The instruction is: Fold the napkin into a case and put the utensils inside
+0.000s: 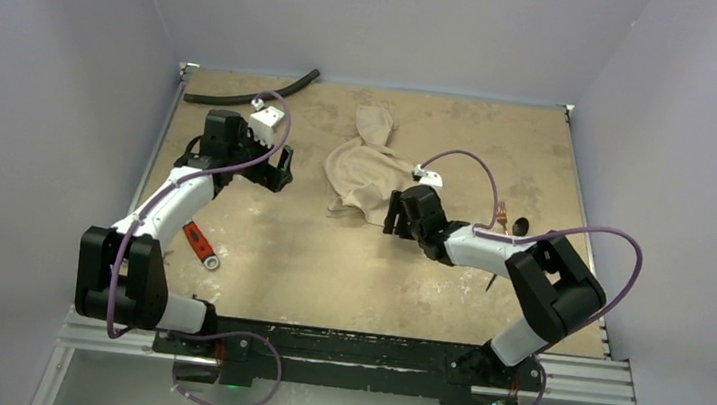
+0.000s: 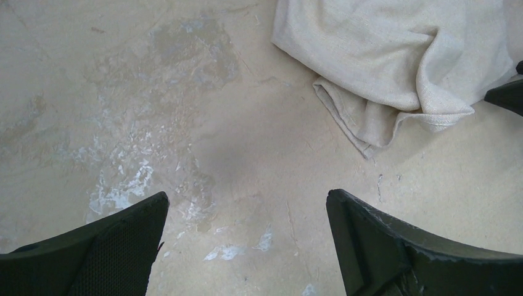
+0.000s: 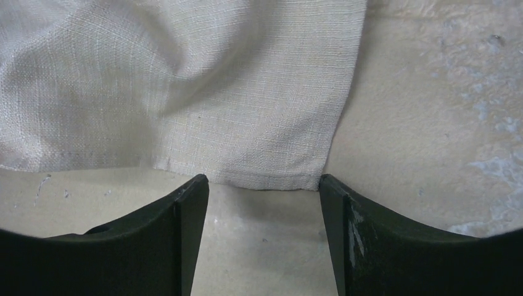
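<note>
The right gripper [image 3: 262, 182] is hovering open at the napkin [image 3: 185, 92] edge, needing to pinch it next; the left gripper [image 2: 247, 196] is hanging open too.

— How do you stand?
— My left gripper [image 2: 247, 203] is stretched forward and inward, tilted down, jaws spread wide.
— And the right?
— My right gripper [image 3: 263, 182] sits low, pointing left, jaws apart, elbow bent behind.
</note>
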Controlling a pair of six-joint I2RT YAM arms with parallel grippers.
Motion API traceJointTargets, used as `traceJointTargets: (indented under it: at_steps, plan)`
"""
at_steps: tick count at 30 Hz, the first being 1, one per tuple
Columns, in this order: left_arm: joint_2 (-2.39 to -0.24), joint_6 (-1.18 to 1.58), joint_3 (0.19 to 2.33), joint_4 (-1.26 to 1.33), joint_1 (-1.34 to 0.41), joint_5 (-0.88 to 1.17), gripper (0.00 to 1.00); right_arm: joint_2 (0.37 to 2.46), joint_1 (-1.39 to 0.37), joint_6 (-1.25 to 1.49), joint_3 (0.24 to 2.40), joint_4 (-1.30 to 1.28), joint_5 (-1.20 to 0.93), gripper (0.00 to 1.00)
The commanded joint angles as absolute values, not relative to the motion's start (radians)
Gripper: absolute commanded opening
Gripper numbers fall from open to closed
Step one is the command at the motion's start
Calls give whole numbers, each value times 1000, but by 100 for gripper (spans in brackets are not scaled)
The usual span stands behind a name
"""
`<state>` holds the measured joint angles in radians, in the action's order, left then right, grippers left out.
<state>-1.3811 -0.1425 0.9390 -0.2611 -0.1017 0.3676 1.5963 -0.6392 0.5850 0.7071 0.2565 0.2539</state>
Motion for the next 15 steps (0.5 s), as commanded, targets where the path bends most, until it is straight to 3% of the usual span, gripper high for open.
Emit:
traceJointTargets:
  at_steps: [1, 5, 7, 8, 10, 12, 15]
  plan:
    - [-1392, -160, 979, -271, -107, 367, 99, 1651, -688, 627, 765, 168, 358, 69]
    - [-1394, -162, 980, -272, -110, 376, 99, 1678, -716, 668, 759, 153, 405, 61]
    - [-1398, -167, 977, -274, -116, 376, 99, 1685, -716, 680, 759, 148, 425, 51]
    - [-1400, -170, 978, -278, -118, 378, 99, 1684, -717, 687, 763, 142, 438, 43]
    - [-1402, -176, 977, -287, -123, 383, 99, 1664, -716, 687, 780, 122, 461, 15]
    - [-1402, -188, 975, -296, -132, 394, 99, 1633, -716, 671, 817, 93, 471, 1]
    - [-1401, -198, 969, -295, -161, 400, 99, 1582, -716, 617, 889, 37, 506, 0]
